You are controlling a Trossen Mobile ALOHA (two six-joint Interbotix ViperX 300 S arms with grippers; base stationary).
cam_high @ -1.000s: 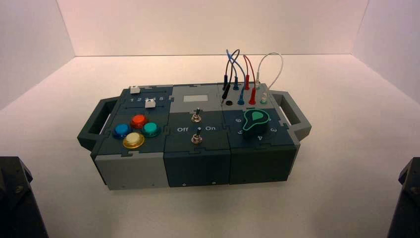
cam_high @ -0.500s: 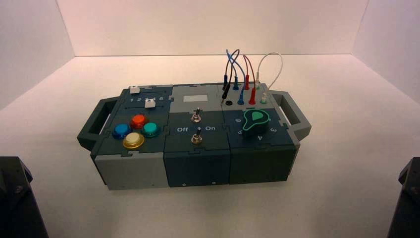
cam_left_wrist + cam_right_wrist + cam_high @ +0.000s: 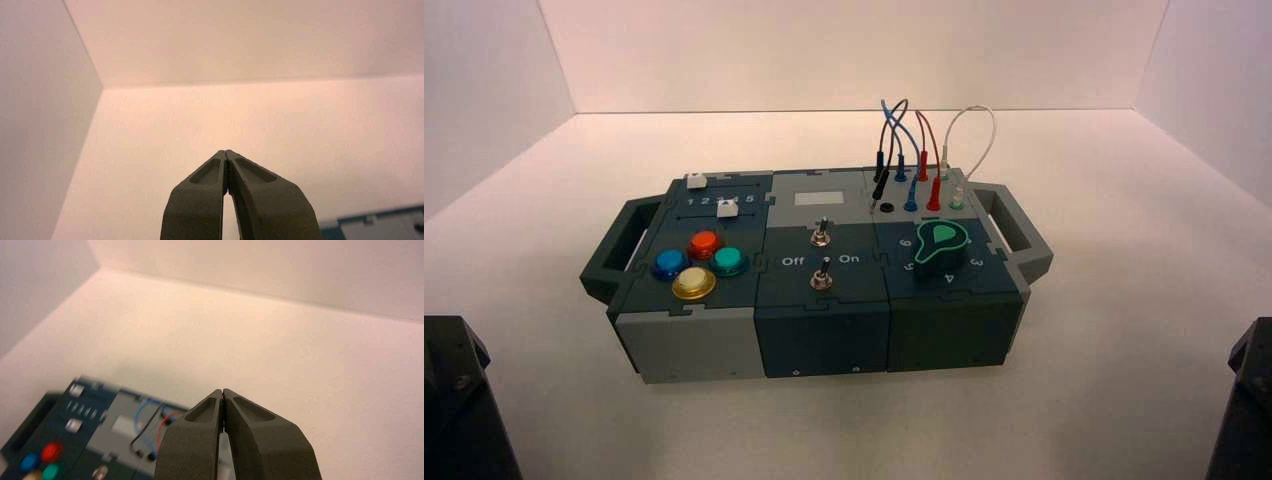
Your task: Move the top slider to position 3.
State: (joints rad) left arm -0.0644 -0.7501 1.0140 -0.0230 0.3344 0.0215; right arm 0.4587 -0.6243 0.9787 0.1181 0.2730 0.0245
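The box (image 3: 824,270) fills mid-frame in the high view. Left gripper (image 3: 226,151) and right gripper (image 3: 223,390), fingertips closed together, wait at the lower corners. The top slider (image 3: 696,181) (a tiny white cube) sits upper left, well apart from both.

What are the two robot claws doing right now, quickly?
Left gripper: closed, nothing held, away from the box.
Right gripper: closed, nothing held, away from the box.

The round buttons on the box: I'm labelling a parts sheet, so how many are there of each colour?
Red button: 1
Blue button: 1
Green button: 1
Yellow button: 1
Total: 4
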